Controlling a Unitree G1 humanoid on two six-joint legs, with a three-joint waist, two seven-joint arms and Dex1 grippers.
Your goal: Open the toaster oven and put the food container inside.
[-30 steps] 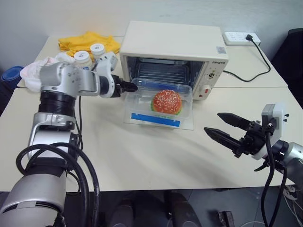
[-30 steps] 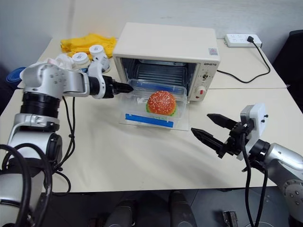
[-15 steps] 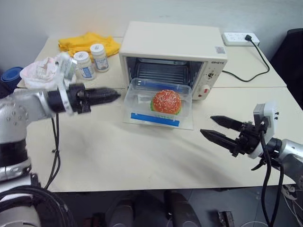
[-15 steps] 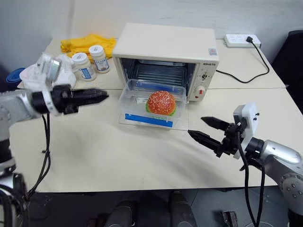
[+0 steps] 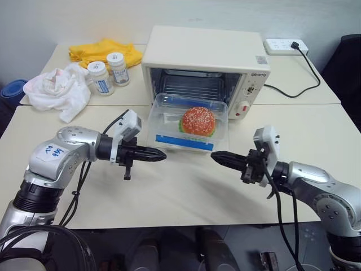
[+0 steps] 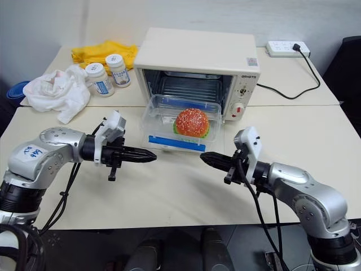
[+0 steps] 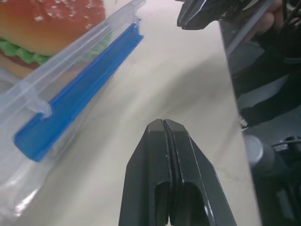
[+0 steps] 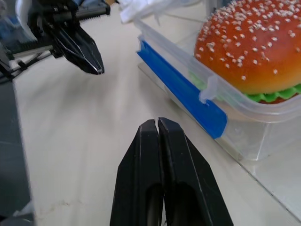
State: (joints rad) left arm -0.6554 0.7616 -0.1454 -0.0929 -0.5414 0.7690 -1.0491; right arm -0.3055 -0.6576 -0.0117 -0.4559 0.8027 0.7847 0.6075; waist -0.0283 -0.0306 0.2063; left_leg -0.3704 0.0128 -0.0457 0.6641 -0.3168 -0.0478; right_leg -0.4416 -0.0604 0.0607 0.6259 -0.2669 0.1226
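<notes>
Clear plastic, blue clip along its near edge, a sesame-bun burger [image 5: 198, 121] showing through the lid: that's the food container [image 5: 189, 124], and I see it sitting on the lowered glass door [image 5: 223, 148] of the toaster oven [image 5: 206, 70], right at the mouth of the cavity, not yet on the wire rack [image 5: 189, 87] behind it. So by my reading the opening step is finished and what's left is pushing the box in. My left gripper [image 5: 159, 155] hangs just beside the container's near left corner, and my right gripper [image 5: 217, 157] just beside its near right corner; both have their fingers pressed together on nothing and point toward each other across the table in front of it. From here I'd bring the closed tips up against the blue-clipped edge and nudge the container straight back, keeping both sides even so it doesn't skew against the oven wall. Beyond the oven's left side stand two white-capped jars [image 5: 108, 70], with a yellow cloth [image 5: 104, 51] behind them and a white rag [image 5: 59, 87] farther left.
</notes>
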